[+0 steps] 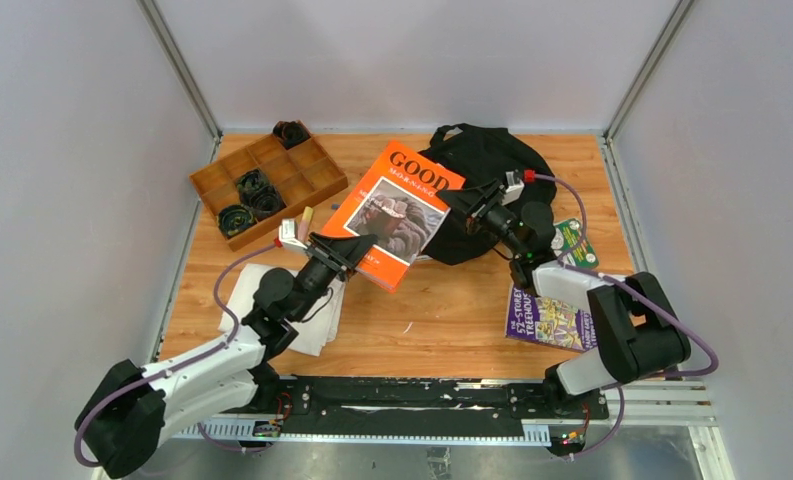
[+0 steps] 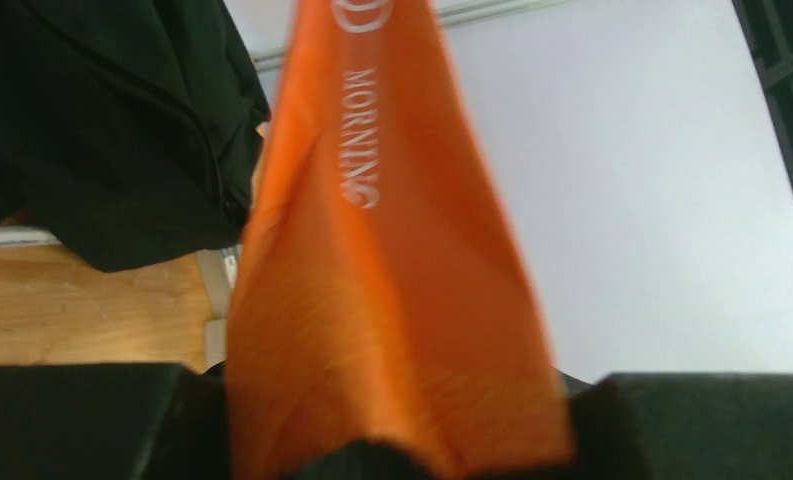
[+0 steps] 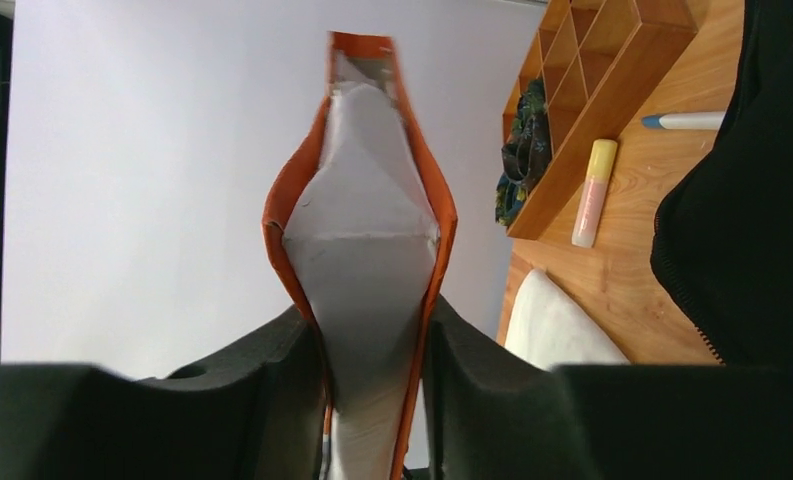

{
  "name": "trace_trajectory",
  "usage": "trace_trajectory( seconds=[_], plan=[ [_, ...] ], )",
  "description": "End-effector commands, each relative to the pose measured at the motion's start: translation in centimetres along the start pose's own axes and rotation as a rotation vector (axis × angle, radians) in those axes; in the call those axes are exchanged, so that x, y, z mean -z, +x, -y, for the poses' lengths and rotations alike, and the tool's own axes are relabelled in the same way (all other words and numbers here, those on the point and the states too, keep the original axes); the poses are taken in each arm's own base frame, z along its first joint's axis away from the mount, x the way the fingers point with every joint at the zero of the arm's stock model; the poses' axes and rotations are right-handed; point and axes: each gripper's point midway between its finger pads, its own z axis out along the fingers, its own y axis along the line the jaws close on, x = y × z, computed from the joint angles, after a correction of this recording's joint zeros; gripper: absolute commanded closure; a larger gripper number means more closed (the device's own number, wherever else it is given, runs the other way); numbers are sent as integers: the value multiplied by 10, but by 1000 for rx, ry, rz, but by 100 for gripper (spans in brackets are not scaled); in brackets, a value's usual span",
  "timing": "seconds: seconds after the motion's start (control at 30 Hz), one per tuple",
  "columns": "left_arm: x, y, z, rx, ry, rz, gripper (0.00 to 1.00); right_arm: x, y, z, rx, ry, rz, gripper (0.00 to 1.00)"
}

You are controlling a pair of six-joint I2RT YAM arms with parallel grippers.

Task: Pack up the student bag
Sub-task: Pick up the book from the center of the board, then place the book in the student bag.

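Beside the student bag, clenching orange book in left gripper and right gripper; could buckle, slip free if pulled unevenly.

Wood-grain surface, light brown, boxed in on three sides by plain white panels: back wall, left wall, right wall. Silver metal posts rise from the two far corners, left post and right post. Metal strips line the left and right edges. The near edge meets a black mounting rail on grey metal framing. Light is even and diffuse, shadows soft. Both wrist views show the same white panel and wood.
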Motion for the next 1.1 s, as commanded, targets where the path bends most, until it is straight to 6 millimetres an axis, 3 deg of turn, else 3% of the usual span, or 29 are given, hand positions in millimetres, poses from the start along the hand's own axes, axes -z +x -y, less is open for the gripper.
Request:
trace_trajectory(
  seconds=[0.0, 0.1, 0.13, 0.17, 0.23, 0.33, 0.47, 0.5, 0.7, 0.87, 1.0, 1.07],
  plan=[
    [0, -26, 27, -80, 45, 87, 67, -1, 13, -12, 136, -3, -74, 45],
    [14, -55, 25, -120, 8, 164, 70, 12, 9, 10, 238, 154, -118, 28],
    [19, -66, 25, -138, -9, 192, 70, 24, 5, 29, 259, 280, -132, 25],
    [24, -75, 26, -160, -29, 216, 70, 34, -4, 35, 346, 377, -126, 24],
    [35, -93, 25, -232, -96, 260, 72, 52, -34, 29, 608, 604, -110, 19],
    [48, -109, 19, -358, -210, 275, 74, 64, -44, 25, 860, 748, -272, 19],
    [48, -107, 4, -471, -374, 140, 82, 55, -27, 44, 1021, 807, -565, 24],
    [50, -104, -9, -479, -446, 83, 85, 52, -21, 50, 1077, 805, -638, 25],
    [55, -107, -3, -477, -491, 23, 83, 21, 4, 68, 1214, 747, -840, 26],
    [55, -105, 0, -449, -465, 2, 80, -1, -2, 83, 1224, 795, -833, 30],
    [52, -103, -3, -409, -445, 11, 79, -9, -21, 92, 1246, 891, -762, 49],
    [49, -101, -2, -398, -423, 2, 78, -9, -29, 94, 1253, 922, -732, 53]
  ],
)
